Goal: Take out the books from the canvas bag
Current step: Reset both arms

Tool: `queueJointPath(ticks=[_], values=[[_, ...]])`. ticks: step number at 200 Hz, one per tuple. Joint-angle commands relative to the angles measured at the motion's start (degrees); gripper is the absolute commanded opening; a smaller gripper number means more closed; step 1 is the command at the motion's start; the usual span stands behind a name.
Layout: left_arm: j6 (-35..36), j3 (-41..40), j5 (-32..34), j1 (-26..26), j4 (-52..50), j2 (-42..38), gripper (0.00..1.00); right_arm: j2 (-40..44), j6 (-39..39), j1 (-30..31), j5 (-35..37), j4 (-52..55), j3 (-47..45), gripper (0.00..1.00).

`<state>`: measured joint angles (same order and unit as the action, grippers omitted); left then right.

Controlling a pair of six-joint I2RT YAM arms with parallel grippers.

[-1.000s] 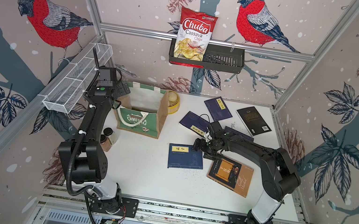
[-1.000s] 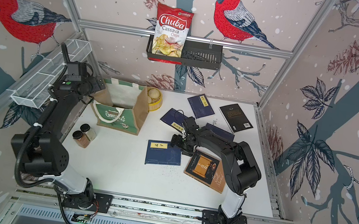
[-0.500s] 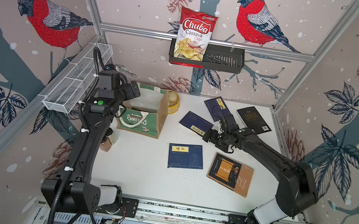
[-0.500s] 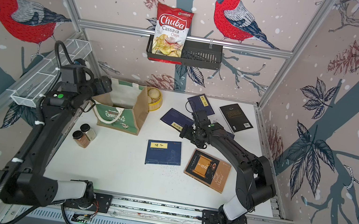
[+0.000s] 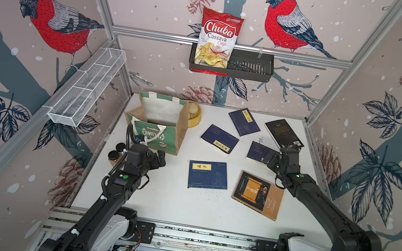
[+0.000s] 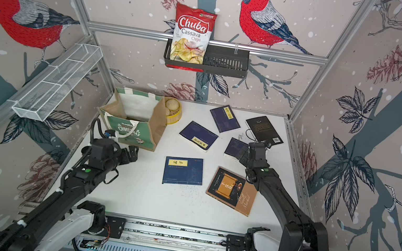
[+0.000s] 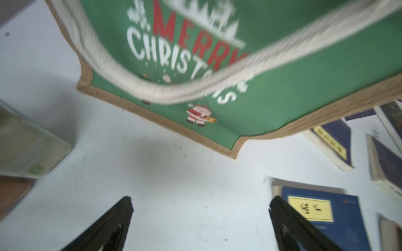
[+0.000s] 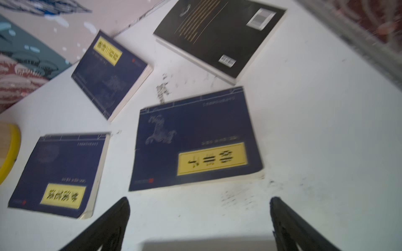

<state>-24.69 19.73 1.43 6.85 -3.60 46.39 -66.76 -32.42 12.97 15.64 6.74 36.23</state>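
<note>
While both top views look down, bag (image 5: 158, 127) stands upright at the far-left corner of table (image 5: 167, 203), mouth open, white lining showing. Six books (image 5: 208, 175) lie flat outside it, spread to its right. Left gripper (image 5: 161, 158) hangs just before the bag's green front; right gripper (image 5: 270, 158) at the near edge of a navy book (image 5: 257, 151).

Left wrist: jaws spread wide, nothing between, bare table under them, bag ahead.

Right wrist: jaws spread wide, empty, navy book just beyond them.
</note>
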Motion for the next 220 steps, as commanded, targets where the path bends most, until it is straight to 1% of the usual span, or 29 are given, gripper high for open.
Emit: queueJointPath(ticks=[1,9,16,28,44,59,67,74,78,85,97,109,113,121,131,134,137,145,152,157,163,173,180,192,200,204,209,214,220], values=[[7.57,-6.69,2.12,-0.26,29.99,2.12,1.00,5.80,9.01,-4.56,6.71,-13.73,-7.28,1.00],[4.98,-6.00,6.02,-1.15,29.77,4.33,1.00,8.27,11.71,-6.67,7.02,-17.95,-10.84,1.00],[3.47,-4.91,7.88,-2.27,29.80,7.13,1.00,10.06,14.16,-8.40,6.52,-21.47,-13.84,1.00],[3.50,-2.27,6.06,-5.09,30.86,11.76,1.00,12.13,17.98,-10.69,5.27,-26.56,-17.98,1.00],[11.08,0.89,5.46,-5.65,33.63,15.97,1.00,12.13,20.66,-12.89,4.65,-30.45,-21.01,0.99],[15.71,2.26,10.10,-5.60,35.64,20.00,1.00,10.18,21.89,-14.54,4.22,-32.79,-22.21,1.00],[19.00,1.65,9.88,-5.68,37.47,22.07,0.99,9.04,22.21,-15.02,4.31,-35.54,-23.32,1.00],[20.84,-0.58,9.48,-5.70,42.65,24.37,0.99,8.25,22.68,-15.30,4.31,-39.04,-24.73,0.99],[21.37,-2.32,8.86,-5.76,47.53,25.78,0.99,7.82,22.88,-15.41,4.27,-41.24,-25.59,1.00],[24.62,-5.22,5.26,-6.00,58.12,28.87,1.00,7.06,23.59,-15.68,3.69,-45.44,-26.61,0.99],[26.31,-1.81,0.78,-6.07,54.58,30.29,0.99,5.55,23.38,-16.40,1.60,-48.98,-26.63,0.99],[26.15,-2.92,-4.78,-7.53,63.73,34.22,1.00,3.42,22.71,-16.66,1.18,-50.33,-25.68,0.99],[24.41,-3.51,-5.66,-7.78,65.94,35.33,0.99,2.59,22.24,-16.58,1.23,-50.58,-25.26,1.00],[25.42,-5.38,-7.42,-7.86,69.12,37.77,0.99,1.30,21.81,-16.49,1.03,-51.63,-24.83,1.00],[25.80,-9.93,-7.01,-7.83,87.84,43.86,0.99,0.19,21.88,-16.32,0.89,-54.13,-24.95,1.00],[25.28,-10.68,-6.17,-7.96,90.15,44.76,0.99,-0.18,21.93,-16.29,0.82,-55.11,-25.05,1.00],[24.96,-10.93,-5.53,-8.07,89.10,43.85,0.99,-0.55,21.99,-16.25,0.76,-55.95,-25.06,0.99],[24.86,-9.40,-4.15,-8.07,79.97,40.35,0.99,-1.89,21.94,-16.23,0.46,-58.50,-25.02,1.00],[24.74,-6.15,-5.84,-8.07,71.59,38.88,0.99,-3.27,22.12,-16.15,-0.08,-60.94,-24.92,0.99],[25.86,-4.52,-7.72,-7.75,69.13,39.29,0.99,-4.62,22.50,-16.01,-0.67,-63.15,-24.78,1.00],[26.22,-5.30,-7.78,-7.55,71.83,40.01,0.99,-6.91,23.32,-15.74,-1.60,-65.06,-24.20,1.00],[27.12,-8.15,-7.91,-7.55,79.91,41.62,0.99,-10.05,22.99,-15.30,-3.58,-66.58,-22.85,1.00],[27.26,-9.31,-8.91,-7.39,84.79,43.20,0.99,-12.54,24.62,-14.09,-4.67,-70.63,-23.24,1.00],[29.29,-9.58,-12.17,-7.39,81.85,41.25,0.99,-17.67,28.29,-10.30,-2.08,-76.74,-24.21,1.00],[29.02,-9.34,-12.15,-7.43,81.28,41.09,0.99,-21.25,30.50,-7.85,1.45,-83.46,-25.18,1.00],[28.84,-9.24,-12.08,-7.42,81.72,41.50,0.99,-21.89,30.41,-8.21,0.72,-85.86,-25.80,1.00],[28.59,-9.31,-11.96,-7.54,83.11,42.19,0.99,-21.10,29.54,-8.56,1.18,-84.22,-25.52,1.00],[28.32,-9.61,-11.37,-7.51,84.45,42.68,0.99,-19.93,28.98,-8.64,1.54,-79.34,-24.20,1.00],[28.37,-9.87,-11.00,-7.46,84.30,42.37,0.99,-19.03,28.42,-9.13,0.11,-75.74,-23.21,1.00]])
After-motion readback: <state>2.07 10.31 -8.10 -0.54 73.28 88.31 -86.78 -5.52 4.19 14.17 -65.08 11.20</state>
